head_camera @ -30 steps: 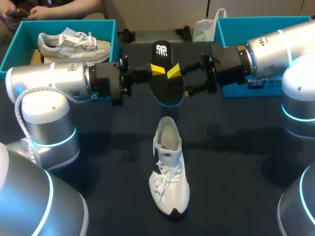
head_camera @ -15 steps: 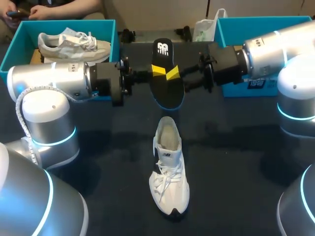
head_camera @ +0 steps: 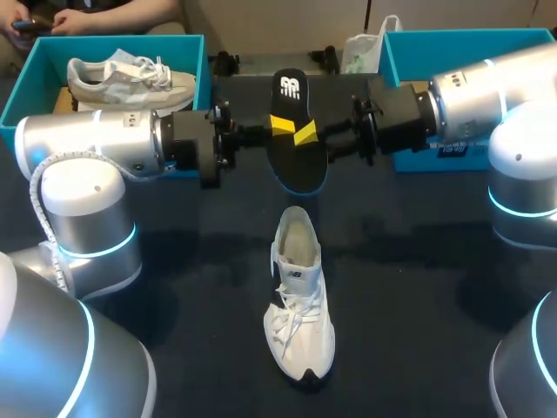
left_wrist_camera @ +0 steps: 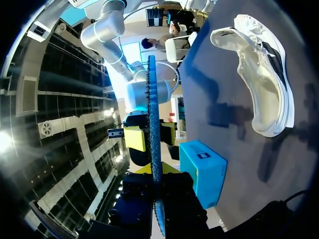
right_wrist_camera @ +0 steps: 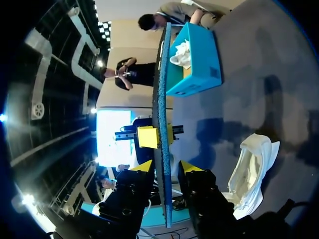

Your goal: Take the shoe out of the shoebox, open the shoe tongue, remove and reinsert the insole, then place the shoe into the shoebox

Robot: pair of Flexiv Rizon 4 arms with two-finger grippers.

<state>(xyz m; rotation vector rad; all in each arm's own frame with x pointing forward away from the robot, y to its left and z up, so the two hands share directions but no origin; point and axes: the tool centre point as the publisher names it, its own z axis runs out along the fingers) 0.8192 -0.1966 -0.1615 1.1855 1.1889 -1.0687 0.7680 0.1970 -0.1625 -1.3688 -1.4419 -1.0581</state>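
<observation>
The black insole [head_camera: 296,161] hangs in the air above the table's far middle. My left gripper [head_camera: 280,124] comes in from the left and is shut on its edge; in the left wrist view the insole [left_wrist_camera: 151,114] stands edge-on between that gripper's [left_wrist_camera: 155,172] fingers. My right gripper [head_camera: 305,133] meets it from the right. Its own view shows the insole [right_wrist_camera: 160,89] between that gripper's [right_wrist_camera: 167,167] yellow tips with narrow gaps on both sides, so it is open. The white shoe [head_camera: 300,296] lies on the table below, toe toward me, tongue pulled up.
A teal shoebox [head_camera: 187,52] at the back left holds a second white shoe [head_camera: 130,78]. Another teal box [head_camera: 452,43] stands at the back right behind my right arm, with a white bag [head_camera: 361,48] beside it.
My right gripper's fingers have drawn closer together around the insole. The insole and both grippers have stayed almost in place; the shoe has not moved.
</observation>
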